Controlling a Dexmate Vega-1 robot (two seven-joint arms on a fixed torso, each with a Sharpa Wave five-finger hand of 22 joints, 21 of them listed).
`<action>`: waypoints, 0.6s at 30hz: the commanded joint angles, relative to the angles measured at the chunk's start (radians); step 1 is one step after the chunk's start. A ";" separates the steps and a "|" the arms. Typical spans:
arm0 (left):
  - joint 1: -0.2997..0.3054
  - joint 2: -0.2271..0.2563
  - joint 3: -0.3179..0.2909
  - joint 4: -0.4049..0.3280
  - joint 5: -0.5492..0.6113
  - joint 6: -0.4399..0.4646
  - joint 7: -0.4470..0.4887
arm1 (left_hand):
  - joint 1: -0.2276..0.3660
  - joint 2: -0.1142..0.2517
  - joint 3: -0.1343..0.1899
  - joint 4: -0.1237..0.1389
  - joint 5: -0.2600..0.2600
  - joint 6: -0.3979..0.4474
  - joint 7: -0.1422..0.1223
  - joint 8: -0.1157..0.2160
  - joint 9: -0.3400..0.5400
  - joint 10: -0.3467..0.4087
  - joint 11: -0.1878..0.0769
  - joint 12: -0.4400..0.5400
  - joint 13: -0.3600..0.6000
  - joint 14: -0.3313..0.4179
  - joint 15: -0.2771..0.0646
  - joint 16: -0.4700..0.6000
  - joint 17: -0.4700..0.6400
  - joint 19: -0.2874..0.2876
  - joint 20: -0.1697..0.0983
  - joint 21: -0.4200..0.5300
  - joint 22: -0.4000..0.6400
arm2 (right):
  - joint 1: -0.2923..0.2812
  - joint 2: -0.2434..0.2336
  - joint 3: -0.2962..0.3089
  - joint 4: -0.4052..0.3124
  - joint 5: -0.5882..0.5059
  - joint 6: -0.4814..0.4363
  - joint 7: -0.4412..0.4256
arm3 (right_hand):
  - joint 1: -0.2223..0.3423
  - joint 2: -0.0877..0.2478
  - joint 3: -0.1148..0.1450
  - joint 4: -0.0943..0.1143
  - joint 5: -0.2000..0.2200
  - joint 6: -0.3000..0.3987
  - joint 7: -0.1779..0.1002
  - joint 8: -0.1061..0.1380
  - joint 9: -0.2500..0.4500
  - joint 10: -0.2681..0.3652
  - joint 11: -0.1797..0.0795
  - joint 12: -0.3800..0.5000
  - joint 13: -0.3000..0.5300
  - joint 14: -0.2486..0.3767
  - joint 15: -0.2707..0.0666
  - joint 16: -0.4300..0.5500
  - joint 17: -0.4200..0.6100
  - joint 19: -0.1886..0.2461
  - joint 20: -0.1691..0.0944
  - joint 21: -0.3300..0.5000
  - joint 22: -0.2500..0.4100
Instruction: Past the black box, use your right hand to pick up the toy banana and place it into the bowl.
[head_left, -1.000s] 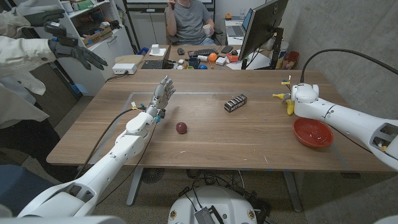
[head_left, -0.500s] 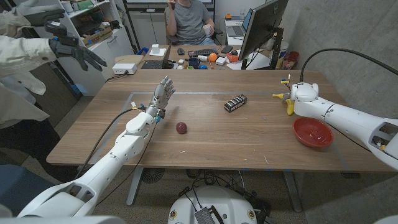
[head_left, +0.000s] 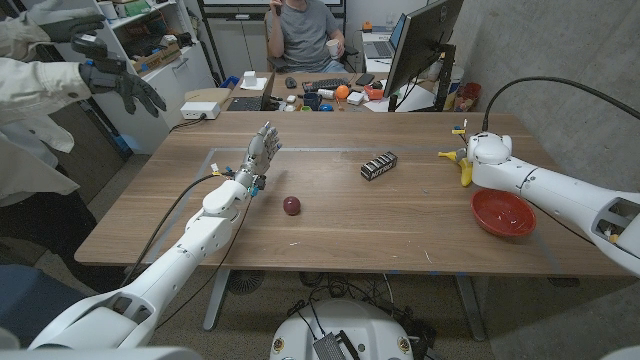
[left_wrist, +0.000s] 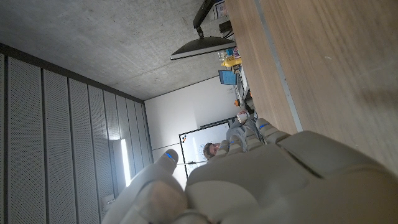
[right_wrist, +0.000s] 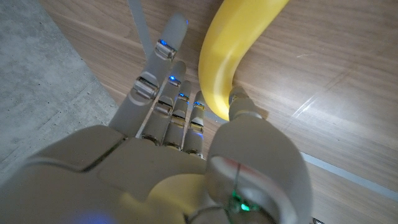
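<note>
- We see the right hand (head_left: 487, 150), its shell smooth, white and rounded, near the far right of the wooden counter (head_left: 400, 215); in the right wrist view the fingers (right_wrist: 163, 106) are stretched out and the thumb lies against the toy banana (right_wrist: 233, 59), a glossy yellow curved piece, but we cannot tell whether the banana is actually pinched.
- From the head camera the toy banana (head_left: 464, 168) lies on the wood just beside that hand, past the black box (head_left: 379, 165), a small rectangular block with white stripes.
- The bowl (head_left: 503, 212), round, red and shallow, sits near the counter's right front, close to the right forearm and apart from the banana.
- We see the left hand (head_left: 262, 152) raised over the counter's left half, fingers spread and holding nothing.
- A small dark red ball (head_left: 291, 206) rests on open wood near the middle.
- Bare planking lies between the box, the bowl and the front edge.
- A person's gloved hand (head_left: 125, 82) reaches out beyond the left edge.
</note>
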 joint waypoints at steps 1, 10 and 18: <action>-0.003 0.000 -0.002 0.008 -0.002 -0.006 -0.002 | -0.003 0.132 0.008 -0.001 -0.002 -0.121 0.000 0.004 0.005 -0.153 0.005 0.005 0.001 -0.149 0.004 0.007 0.003 -0.001 0.005 0.005 0.002 | 0.026 0.022 -0.008 0.043 0.030 -0.006 0.050 | 0.050 -0.011 0.011 -0.006 -0.007 -0.021 0.003 -0.007 0.003 -0.018 0.003 -0.002 0.005 -0.008 -0.104 0.001 0.013 0.023 -0.025 0.009 0.003; -0.018 -0.009 0.003 0.032 0.000 -0.006 -0.009 | -0.004 0.131 0.007 -0.001 -0.003 -0.120 0.000 0.004 0.005 -0.154 0.005 0.004 0.001 -0.149 0.004 0.007 0.003 -0.001 0.004 0.005 0.002 | 0.043 0.047 0.009 0.108 0.101 0.032 0.044 | 0.250 0.019 0.053 -0.003 -0.030 -0.096 0.006 -0.051 0.012 -0.109 0.002 -0.023 0.021 0.025 -0.153 0.009 0.053 0.048 -0.106 0.006 0.001; -0.038 -0.018 0.009 0.064 0.001 -0.007 -0.020 | -0.004 0.131 0.007 -0.001 -0.003 -0.119 0.000 0.004 0.005 -0.154 0.005 0.004 0.001 -0.150 0.004 0.007 0.003 -0.002 0.005 0.004 0.002 | 0.041 0.058 0.015 0.132 0.121 0.056 -0.013 | 0.481 0.065 0.093 -0.002 -0.072 0.046 0.009 -0.018 0.044 0.038 0.003 0.097 0.076 0.192 -0.159 0.070 0.161 0.060 -0.116 0.043 0.026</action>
